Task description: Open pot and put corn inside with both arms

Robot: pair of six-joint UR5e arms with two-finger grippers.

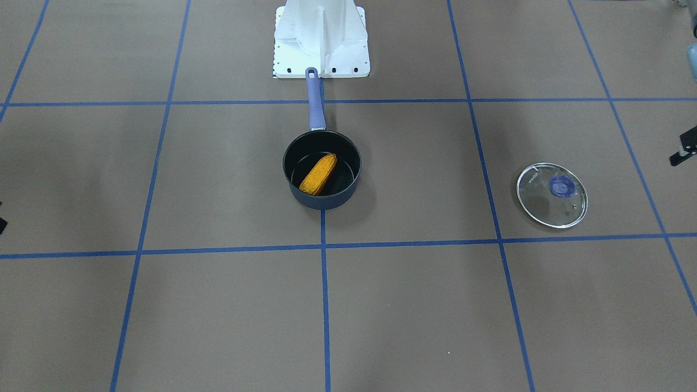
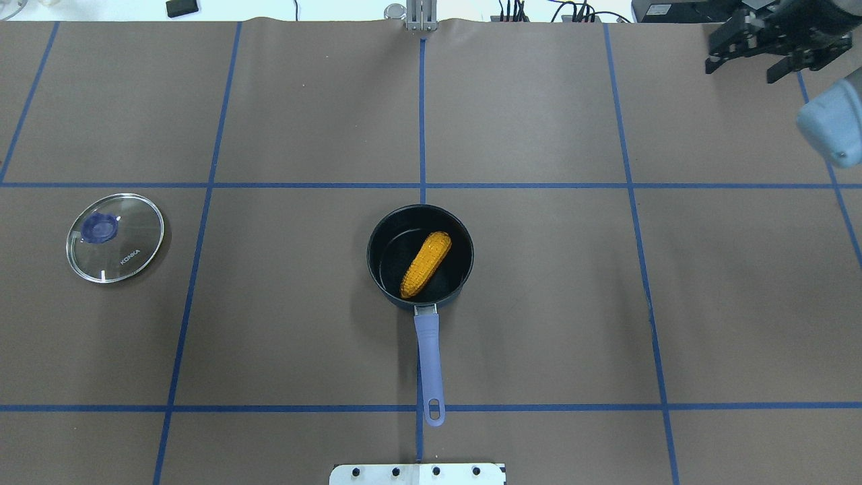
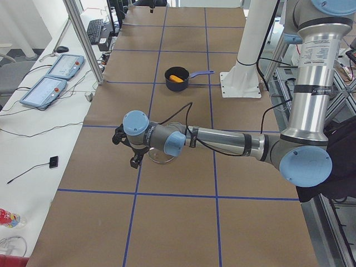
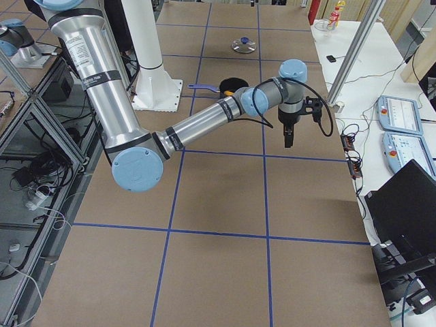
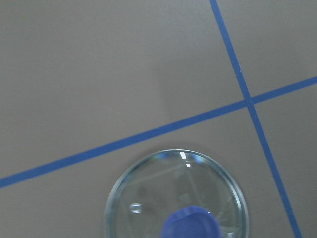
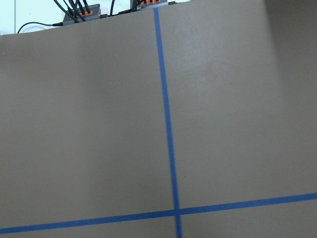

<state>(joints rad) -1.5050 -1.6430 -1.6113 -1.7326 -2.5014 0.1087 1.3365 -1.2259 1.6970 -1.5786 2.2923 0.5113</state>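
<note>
Brown paper covers the whole counter (image 2: 539, 303), smooth and matte, ruled into big squares by blue tape (image 2: 422, 101). Dead centre sits the pot (image 2: 372, 259), round, dark and glossy inside, its lilac handle (image 2: 429, 357) pointing straight at the robot's edge, where the white base block (image 1: 321, 43) is bolted down. And there's the corn (image 2: 425, 264), inside the pot, a bumpy orange-yellow cob lying slantwise across the bottom! The lid (image 2: 128, 249) lies flat out by the counter's left edge, clear glass with a metal rim and a blue knob (image 2: 100, 227). The left arm (image 3: 222, 142), grey tube with light-blue caps, stretches out low over that end, with the left pincer (image 3: 132, 156) hanging just beside the lid, and it is spread wide open. The right pincer (image 2: 746, 71) is up over the far right corner, black fingers spread apart and pinching nothing. Beyond the far edge runs a white desk (image 3: 33, 128) with two control tablets (image 3: 53, 78), cables and aluminium posts.
</note>
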